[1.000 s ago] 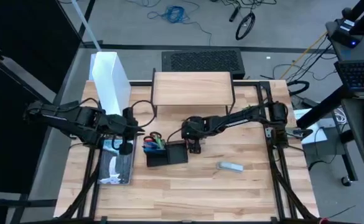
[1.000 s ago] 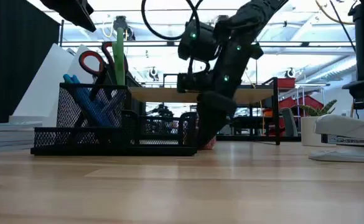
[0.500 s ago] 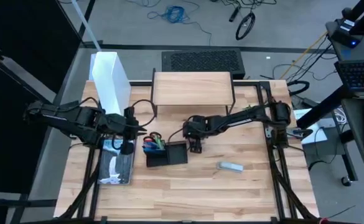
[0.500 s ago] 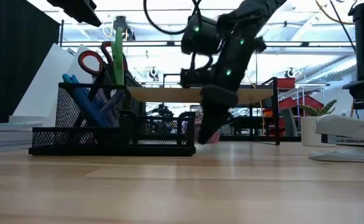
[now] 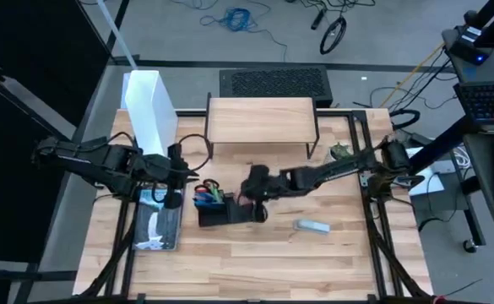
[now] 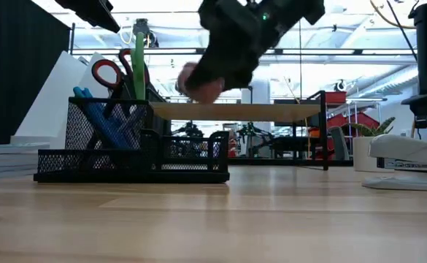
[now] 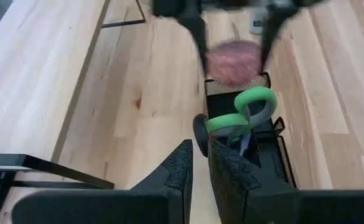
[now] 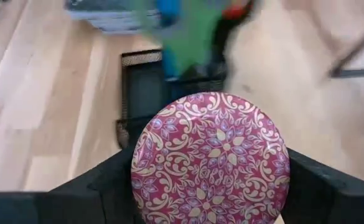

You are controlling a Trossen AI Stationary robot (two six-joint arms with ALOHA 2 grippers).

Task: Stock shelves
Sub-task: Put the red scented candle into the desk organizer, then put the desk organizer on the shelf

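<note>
Progress looks slight: the shelf [image 5: 261, 118] stands at twelve o'clock on the table [image 5: 314, 262] with its light-wood top bare, so by my reading nothing has been stocked yet.

What is under way is a first lift. The right gripper [image 5: 255, 205] hangs over the middle of the table, above the black mesh organizer [image 5: 225, 209], and its fingers are clamped on a round tin [image 8: 210, 160] with a red and cream floral lid. The low view shows the tin [image 6: 201, 80] well clear of the wood, up at about the height of the shelf top, and the left wrist view shows it pinched between two fingers above the organizer's open tray.

The left gripper [image 7: 199, 168] waits at nine o'clock, beside the tall white file box [image 5: 151, 110] and above a stack of papers [image 5: 155, 224]; its fingers are pressed nearly together with nothing between them.

Left to do, as I judge it: carry the tin toward twelve o'clock and set it on the shelf. The organizer with its scissors [image 6: 109, 73] and pens, and the stapler [image 5: 312, 225] at four o'clock, sit on the table unshelved.
</note>
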